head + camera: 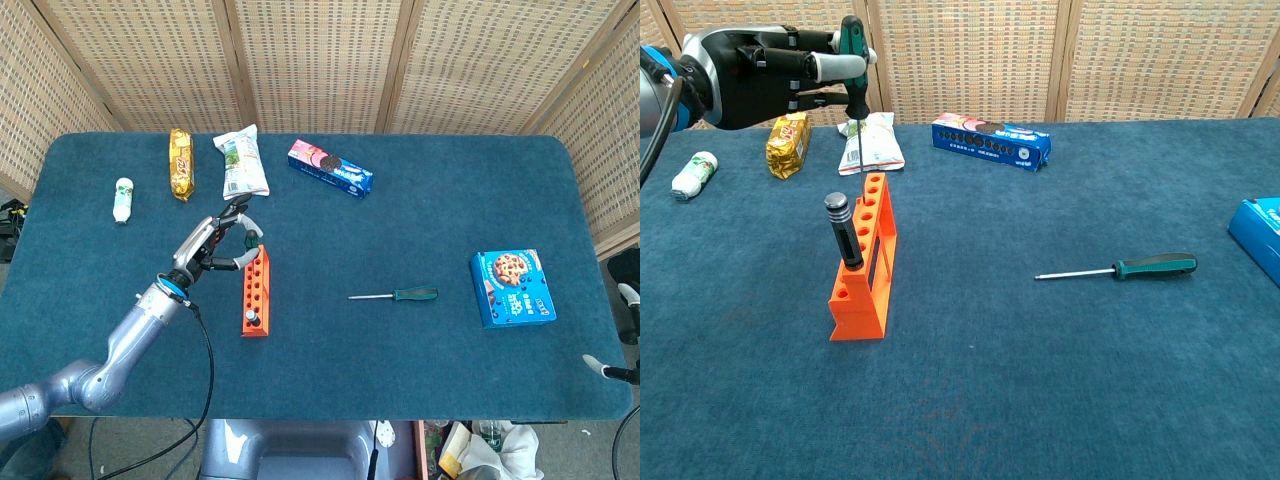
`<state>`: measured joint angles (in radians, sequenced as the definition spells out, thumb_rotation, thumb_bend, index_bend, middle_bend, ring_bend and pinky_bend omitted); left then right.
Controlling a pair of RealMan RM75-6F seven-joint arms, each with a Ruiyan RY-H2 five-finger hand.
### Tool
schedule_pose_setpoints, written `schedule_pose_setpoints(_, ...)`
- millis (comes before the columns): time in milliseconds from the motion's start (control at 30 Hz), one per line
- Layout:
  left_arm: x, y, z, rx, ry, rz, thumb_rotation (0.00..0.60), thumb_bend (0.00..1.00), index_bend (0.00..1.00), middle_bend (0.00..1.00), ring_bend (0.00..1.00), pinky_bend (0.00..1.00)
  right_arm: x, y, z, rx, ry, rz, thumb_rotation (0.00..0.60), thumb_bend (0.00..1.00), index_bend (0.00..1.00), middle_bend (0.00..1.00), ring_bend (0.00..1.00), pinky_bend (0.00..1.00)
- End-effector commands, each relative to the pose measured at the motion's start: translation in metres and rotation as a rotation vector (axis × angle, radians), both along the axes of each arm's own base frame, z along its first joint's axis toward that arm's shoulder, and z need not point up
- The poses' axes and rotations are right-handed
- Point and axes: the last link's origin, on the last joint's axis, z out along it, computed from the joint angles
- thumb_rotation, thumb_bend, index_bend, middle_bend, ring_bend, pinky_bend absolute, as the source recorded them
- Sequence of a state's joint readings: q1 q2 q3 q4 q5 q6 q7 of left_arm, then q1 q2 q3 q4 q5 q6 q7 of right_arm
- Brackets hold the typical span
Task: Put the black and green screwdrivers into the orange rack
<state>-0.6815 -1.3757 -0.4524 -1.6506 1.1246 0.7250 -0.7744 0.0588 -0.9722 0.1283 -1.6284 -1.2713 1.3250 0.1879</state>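
The left hand (760, 65) pinches a green-handled screwdriver (852, 70) upright above the far end of the orange rack (865, 260), its shaft pointing down, the tip apart from the holes. A black screwdriver (843, 232) stands in a near hole. A second green screwdriver (1118, 268) lies on the blue table (1040, 380), well apart. The right hand is partly in sight at the right edge. Writing on the blue cookie box (513, 288) and snack packets (242, 162) is too small to read.
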Motion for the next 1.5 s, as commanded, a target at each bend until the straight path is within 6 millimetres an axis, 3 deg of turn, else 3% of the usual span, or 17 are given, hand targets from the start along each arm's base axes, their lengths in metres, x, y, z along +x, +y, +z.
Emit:
schedule_pose_setpoints(33, -0.001, 0.001, -0.002, -0.002, 0.001, 0.003, 0.6, 0.74, 0.71, 0.0, 0.0, 0.0, 0.0, 0.0, 0.0, 0.0, 0.0, 0.0, 0.6, 0.0, 0.0, 0.0, 0.0, 0.0)
schedule_pose_setpoints(400, -0.002, 0.001, -0.01, -0.009, 0.009, -0.001, 0.6, 0.74, 0.71, 0.0, 0.0, 0.0, -0.001, 0.0, 0.0, 0.0, -0.001, -0.004, 0.6, 0.0, 0.0, 0.0, 0.0, 0.0)
schedule_pose_setpoints(1167, -0.037, -0.004, -0.053, -0.042, 0.108, -0.037, 0.6, 0.73, 0.71, 0.0, 0.0, 0.0, -0.002, -0.002, -0.001, 0.006, -0.002, -0.013, 0.6, 0.0, 0.0, 0.0, 0.0, 0.0)
schedule_pose_setpoints(1500, -0.039, -0.005, -0.055, -0.022, 0.107, -0.044, 0.6, 0.73, 0.69, 0.0, 0.0, 0.0, -0.002, -0.001, -0.001, 0.008, -0.001, -0.013, 0.6, 0.0, 0.0, 0.0, 0.0, 0.0)
